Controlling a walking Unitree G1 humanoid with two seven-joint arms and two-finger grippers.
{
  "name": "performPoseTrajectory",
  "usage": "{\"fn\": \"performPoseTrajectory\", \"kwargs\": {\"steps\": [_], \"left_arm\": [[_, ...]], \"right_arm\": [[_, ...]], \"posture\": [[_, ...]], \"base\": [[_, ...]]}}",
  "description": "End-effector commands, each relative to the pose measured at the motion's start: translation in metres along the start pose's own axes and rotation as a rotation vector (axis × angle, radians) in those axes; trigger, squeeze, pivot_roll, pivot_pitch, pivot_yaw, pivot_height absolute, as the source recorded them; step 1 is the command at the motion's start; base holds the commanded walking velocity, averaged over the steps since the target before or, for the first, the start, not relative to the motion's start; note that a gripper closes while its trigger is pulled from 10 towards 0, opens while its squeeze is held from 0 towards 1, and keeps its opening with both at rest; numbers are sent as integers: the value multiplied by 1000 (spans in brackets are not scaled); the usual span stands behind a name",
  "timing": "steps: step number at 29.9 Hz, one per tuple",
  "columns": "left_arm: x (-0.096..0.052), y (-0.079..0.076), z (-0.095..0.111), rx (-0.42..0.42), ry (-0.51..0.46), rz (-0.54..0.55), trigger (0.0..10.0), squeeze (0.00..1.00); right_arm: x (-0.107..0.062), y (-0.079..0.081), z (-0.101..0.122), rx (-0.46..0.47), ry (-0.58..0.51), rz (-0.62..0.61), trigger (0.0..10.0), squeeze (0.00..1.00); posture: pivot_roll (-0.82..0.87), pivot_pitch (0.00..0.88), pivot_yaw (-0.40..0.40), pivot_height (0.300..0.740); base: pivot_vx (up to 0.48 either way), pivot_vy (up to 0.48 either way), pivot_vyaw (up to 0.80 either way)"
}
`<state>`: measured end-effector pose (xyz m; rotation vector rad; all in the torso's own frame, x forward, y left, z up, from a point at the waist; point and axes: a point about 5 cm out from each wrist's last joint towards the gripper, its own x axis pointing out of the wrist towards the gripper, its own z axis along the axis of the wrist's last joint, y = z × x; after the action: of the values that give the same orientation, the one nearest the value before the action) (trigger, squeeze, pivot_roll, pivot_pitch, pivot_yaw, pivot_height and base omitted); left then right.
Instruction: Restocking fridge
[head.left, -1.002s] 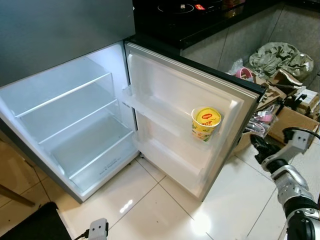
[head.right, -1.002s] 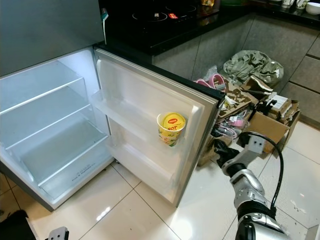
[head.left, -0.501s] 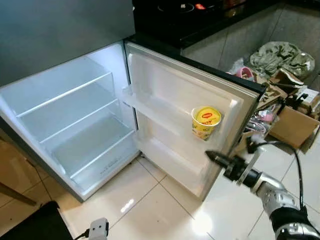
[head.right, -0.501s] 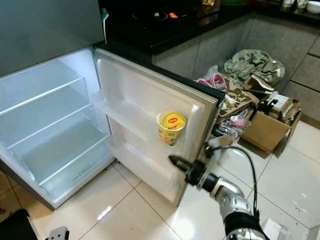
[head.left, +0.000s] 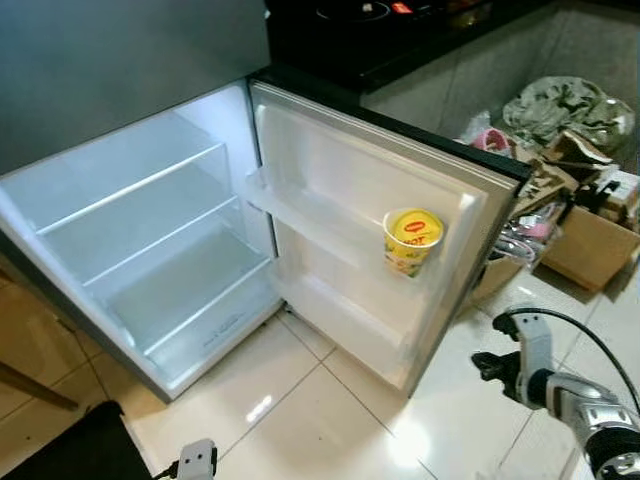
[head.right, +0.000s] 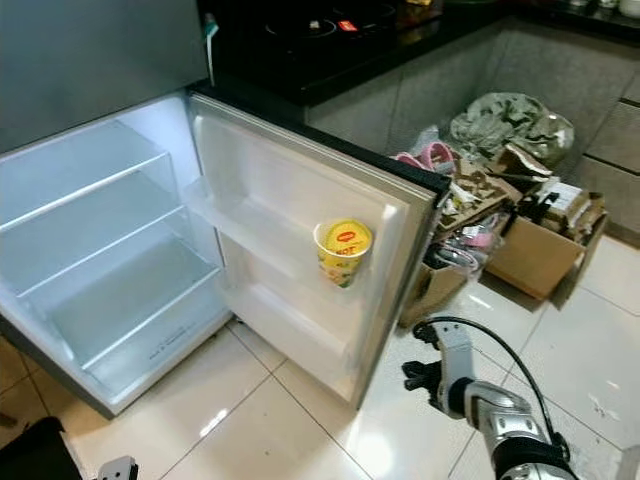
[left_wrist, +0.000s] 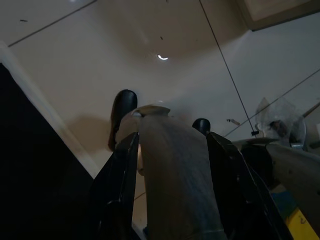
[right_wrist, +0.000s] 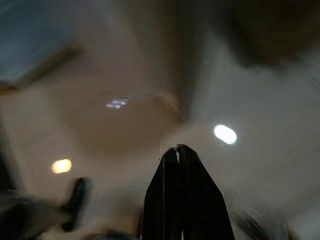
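Observation:
The fridge (head.left: 150, 230) stands open with bare shelves lit inside. A yellow noodle cup (head.left: 413, 240) sits on the upper shelf of the open door (head.left: 330, 180). My right gripper (head.left: 488, 362) hangs low over the tiled floor, to the right of the door's outer edge and apart from it. In the right wrist view its fingers (right_wrist: 170, 170) press together on nothing, and the picture is blurred. My left gripper (left_wrist: 162, 112) is low over the floor, open and empty, with its fingers parted before a brownish rounded object (left_wrist: 172, 170) whose kind I cannot make out. The left wrist (head.left: 197, 460) shows at the bottom edge.
Cardboard boxes (head.left: 588, 245), bags and a crumpled cloth (head.left: 560, 105) crowd the floor right of the door. A black stovetop counter (head.left: 390, 30) runs behind the fridge. A dark shape (head.left: 60, 450) lies at the bottom left. Glossy tiles (head.left: 300, 410) stretch before the fridge.
My right arm pointed at the door's lower edge half a second ago. It has since swung down and to the right, away from the door. The cup has not moved.

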<state>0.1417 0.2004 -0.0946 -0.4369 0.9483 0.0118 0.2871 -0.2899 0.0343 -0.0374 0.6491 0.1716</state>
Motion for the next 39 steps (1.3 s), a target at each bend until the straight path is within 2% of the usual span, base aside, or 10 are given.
{"fn": "performPoseTrajectory", "kwargs": {"steps": [1,2,5,6,9,10,23,24,31,39], "left_arm": [[-6,9,-10,0,31,21,10000,0],[-7,10,-12,-1,34,22,10000,0],[-8,12,-14,-1,36,24,10000,0],[-10,14,-16,0,42,25,10000,0],[-11,15,-17,2,44,25,10000,0],[-14,20,-20,13,53,22,10000,0],[-24,34,-20,45,51,15,10000,0],[-23,32,-17,52,43,4,10000,0],[-20,28,-14,65,29,-26,10000,0],[-21,29,-16,69,33,-31,10000,0]], "right_arm": [[-9,-21,-3,42,21,-163,10000,0],[-15,-34,1,53,7,-264,10000,0],[-18,-42,5,59,-15,-324,10000,0],[-22,-50,21,80,-105,-405,10000,0],[-23,-52,29,96,-152,-427,10000,0],[-24,-54,51,130,-265,-456,10000,0],[-19,-42,99,228,-465,-405,10000,0],[-13,-29,113,243,-516,-295,10000,0],[-3,4,141,217,-603,-7,10000,0],[1,33,150,119,-589,310,10000,0]], "posture": [[-58,152,-2,740],[-57,161,-1,740],[-56,169,1,740],[-57,186,9,740],[-56,191,10,740],[-44,231,25,740],[-15,304,48,740],[-12,315,50,740],[-5,329,57,740],[-7,328,49,740]], "base": [[0,0,0],[0,0,0],[0,0,0],[0,0,0],[0,0,0],[0,0,0],[0,0,0],[0,0,0],[0,0,0],[0,0,0]]}}
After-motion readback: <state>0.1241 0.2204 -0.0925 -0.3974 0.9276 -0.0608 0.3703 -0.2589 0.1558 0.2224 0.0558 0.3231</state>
